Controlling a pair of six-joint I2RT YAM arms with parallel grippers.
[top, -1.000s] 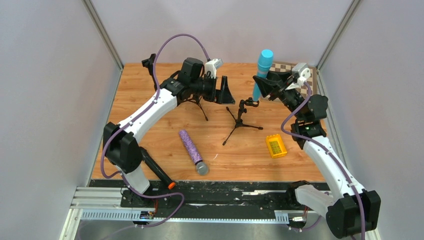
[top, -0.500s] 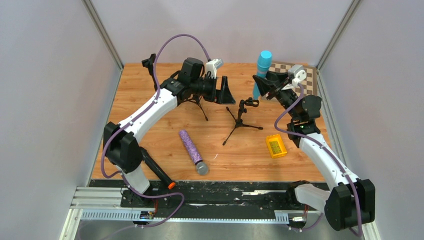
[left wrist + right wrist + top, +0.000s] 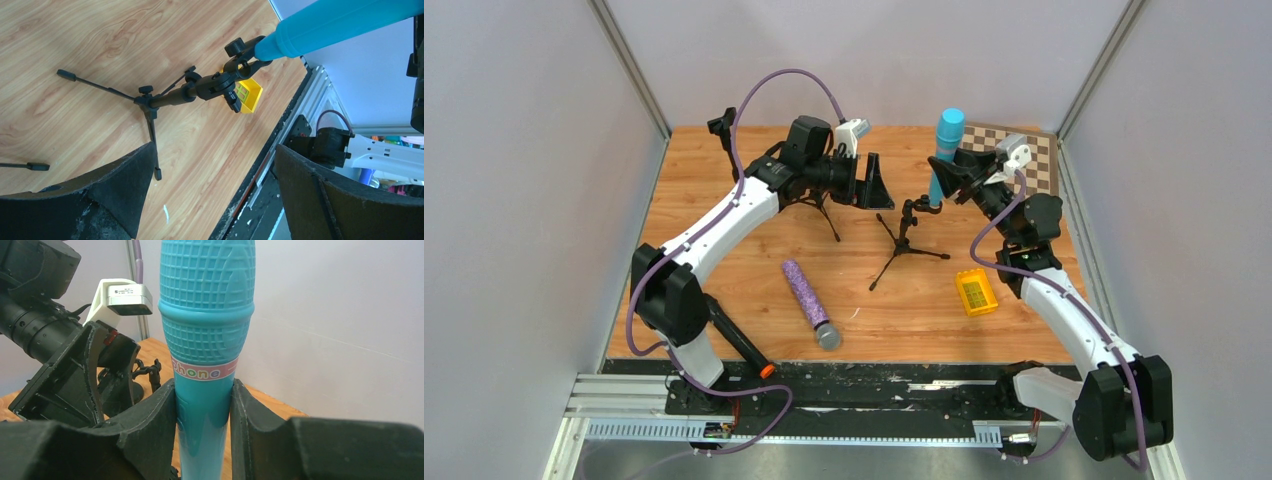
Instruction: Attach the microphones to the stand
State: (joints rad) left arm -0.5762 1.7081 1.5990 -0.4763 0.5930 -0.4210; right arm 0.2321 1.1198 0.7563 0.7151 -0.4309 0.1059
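The light-blue microphone [image 3: 205,340] stands nearly upright between my right pincer's [image 3: 202,390] two fingers, which are closed against its handle just below the printed band. Its mesh head points up. Its lower end meets the clip at the top of the small black tripod stand [image 3: 200,90]. I cannot tell whether it is seated in the clip or only touching it. The stand rests on its three legs near the middle of the wooden table [image 3: 724,250].

My right arm rises from its base at the near right corner, runs toward the far edge, and bends left at the wrist so the pincer faces the stand.

My left pincer [image 3: 215,165] is spread wide and has hold of nothing. It hangs above the table just left of the stand, its fingers [image 3: 100,195] aimed at it. That arm arches from the near left base toward the far side, then turns right. A second tripod [image 3: 824,210] sits beneath its wrist.

The glittery purple microphone [image 3: 809,303] lies flat nearer my bases, with its silver head toward me. The black microphone [image 3: 739,345] with the orange ring lies at the near edge beside my left base. A small yellow box [image 3: 975,291] sits to the right of the stand.
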